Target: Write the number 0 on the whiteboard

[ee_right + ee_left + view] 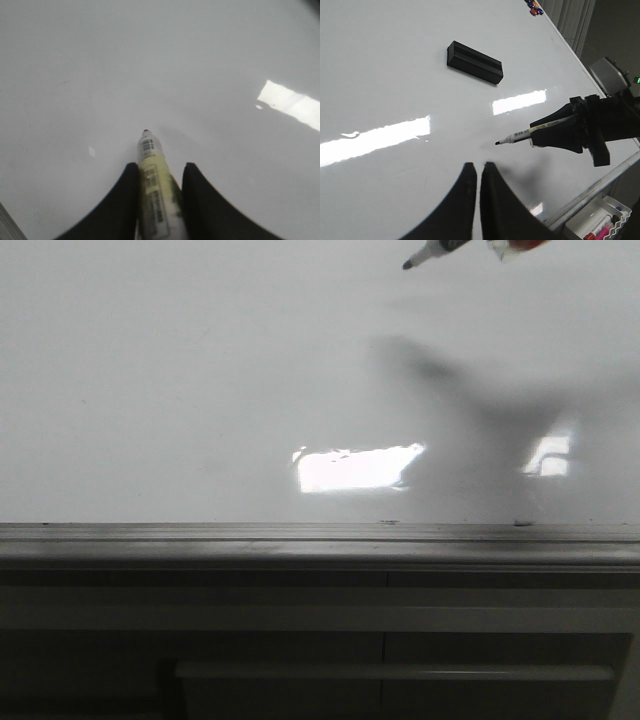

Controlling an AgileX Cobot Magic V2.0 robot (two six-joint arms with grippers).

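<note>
Front view: the glossy white whiteboard (200, 390) bears no number 0; the black-tipped marker (425, 255) hovers.

Left wrist view: the left end effector (479, 172) is closed, empty.

Right wrist view: the right end effector (160, 172) clamps the marker; a slanted tip could skip.

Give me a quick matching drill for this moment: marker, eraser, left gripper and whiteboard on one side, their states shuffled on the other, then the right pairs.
Things:
1. marker
2. black eraser
3. left gripper
4. whiteboard

States:
A. shut, holding nothing
B. lying flat on the board, apart from both arms
C. clamped in the right gripper, cap off, tip pointing at the board
D. glossy white, no stroke drawn yet

Pairs: 1-C, 2-B, 3-A, 4-D
</note>
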